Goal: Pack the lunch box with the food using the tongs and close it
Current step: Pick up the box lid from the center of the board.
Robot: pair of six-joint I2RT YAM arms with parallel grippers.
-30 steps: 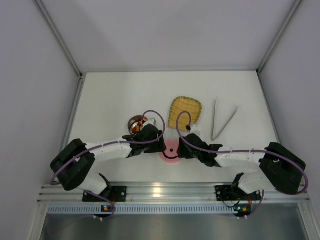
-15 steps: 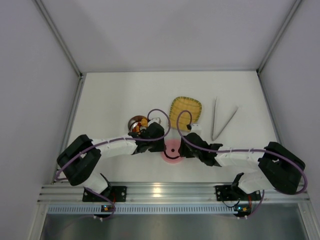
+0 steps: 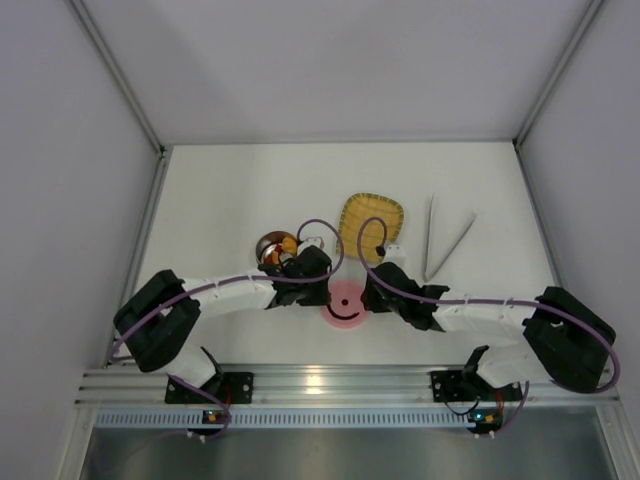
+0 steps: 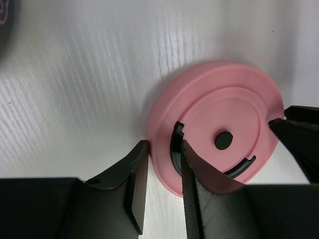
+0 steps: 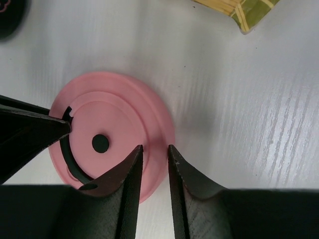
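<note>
The round pink plastic lid (image 4: 209, 94) bears a black curved smile line and a black dot. The flat woven tray (image 3: 371, 222) is yellow, edged with green. The small shiny steel bowl (image 3: 262, 246) holds orange food pieces (image 3: 282, 243). The slim pale grey V-shaped tongs (image 3: 429, 240) lie on the white table (image 3: 220, 190).

white table (image 3: 230, 190), lid (image 3: 346, 300), bowl (image 3: 264, 243), tray (image 3: 372, 218), tongs (image 3: 429, 240)

L gripper (image 4: 163, 149) + R gripper (image 5: 154, 149) at lid (image 4: 214, 99) sides (tray (image 3: 371, 220) nr)

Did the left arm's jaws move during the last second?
Yes. The left gripper closed on the edge of the pink lid.
</note>
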